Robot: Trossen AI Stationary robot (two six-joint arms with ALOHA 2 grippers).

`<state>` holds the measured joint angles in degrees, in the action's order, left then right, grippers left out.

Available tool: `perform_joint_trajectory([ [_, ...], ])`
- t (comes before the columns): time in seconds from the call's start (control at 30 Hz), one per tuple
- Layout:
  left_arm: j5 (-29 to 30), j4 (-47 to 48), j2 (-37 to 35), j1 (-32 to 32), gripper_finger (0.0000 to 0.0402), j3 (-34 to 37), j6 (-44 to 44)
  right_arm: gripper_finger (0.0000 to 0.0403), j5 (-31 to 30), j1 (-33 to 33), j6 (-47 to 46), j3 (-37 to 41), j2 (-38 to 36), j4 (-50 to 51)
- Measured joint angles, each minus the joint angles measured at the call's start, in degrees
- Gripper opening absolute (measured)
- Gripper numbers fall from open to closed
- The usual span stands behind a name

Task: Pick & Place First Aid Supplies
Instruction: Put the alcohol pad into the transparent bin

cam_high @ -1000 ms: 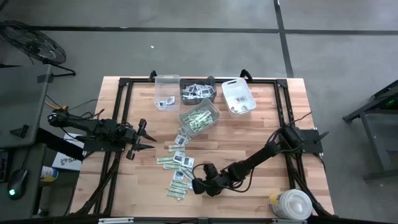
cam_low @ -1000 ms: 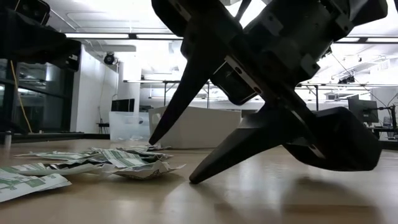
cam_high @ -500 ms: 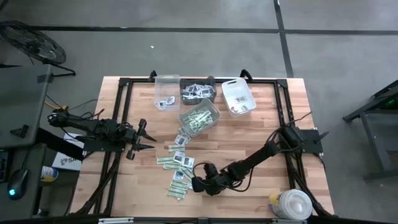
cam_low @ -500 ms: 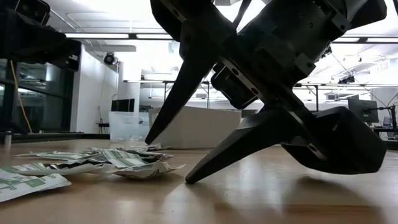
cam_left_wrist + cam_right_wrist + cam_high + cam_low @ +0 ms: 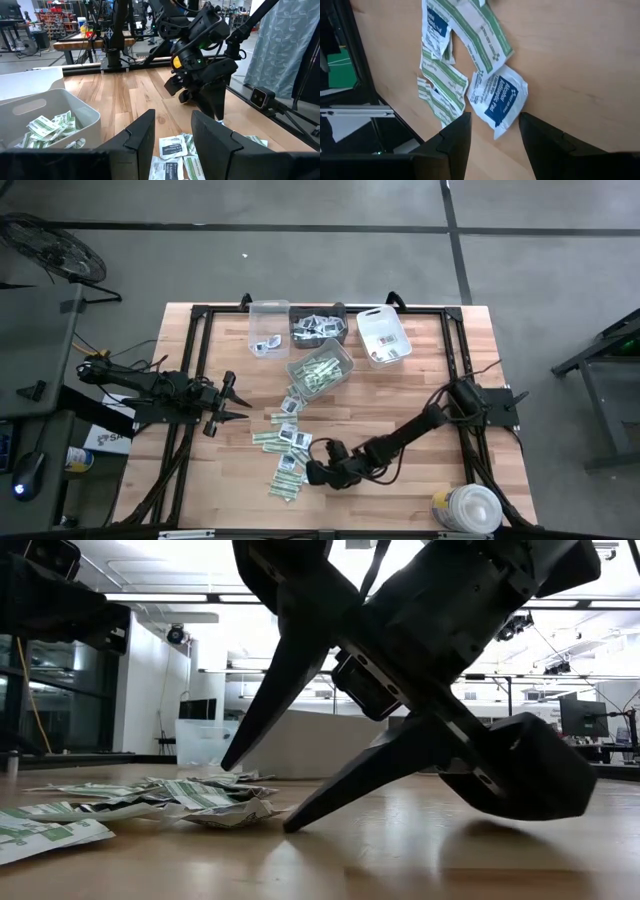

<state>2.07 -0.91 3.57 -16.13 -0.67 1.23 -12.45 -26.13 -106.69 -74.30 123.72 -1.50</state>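
Note:
The first aid supplies (image 5: 286,442) lie scattered flat on the wooden table: green-and-white strips and squarish white packets with blue print. My right gripper (image 5: 308,473) is low over the near end of the pile and open. In the right wrist view its fingers stand on either side of one white, blue-printed packet (image 5: 498,98). In the low view its lower fingertip (image 5: 290,826) is close to the table beside a crumpled packet (image 5: 232,813); I cannot tell whether it touches. My left gripper (image 5: 237,398) waits open near the table's left side.
Along the far edge stand a clear bin (image 5: 268,327), a dark bin (image 5: 318,328) of packets and a white bin (image 5: 383,337). Nearer stands a bin of green strips (image 5: 320,370). A round white tub (image 5: 468,510) is at the near right corner. Bare wood lies right of the pile.
My right gripper has crept toward the table's far side, closer to the packets, and has tipped a little lower. The packets have stayed where they were.

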Motion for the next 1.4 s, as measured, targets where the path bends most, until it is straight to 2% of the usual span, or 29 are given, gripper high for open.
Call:
perform_joint_trajectory([
  [0.47,0.0,0.0,0.0,0.01,0.0128,0.0,-0.01,0.0161,-0.76,1.0,0.48,0.09,0.05,0.26],
  [1.03,0.0,0.0,0.0,0.0,0.0128,0.0,0.01,0.0008,-0.52,1.07,3.23,0.11,0.14,2.43],
  [1.4,0.0,0.0,0.0,-0.01,0.0128,0.0,0.01,0.0001,3.2,0.53,9.65,0.13,0.03,1.49],
])
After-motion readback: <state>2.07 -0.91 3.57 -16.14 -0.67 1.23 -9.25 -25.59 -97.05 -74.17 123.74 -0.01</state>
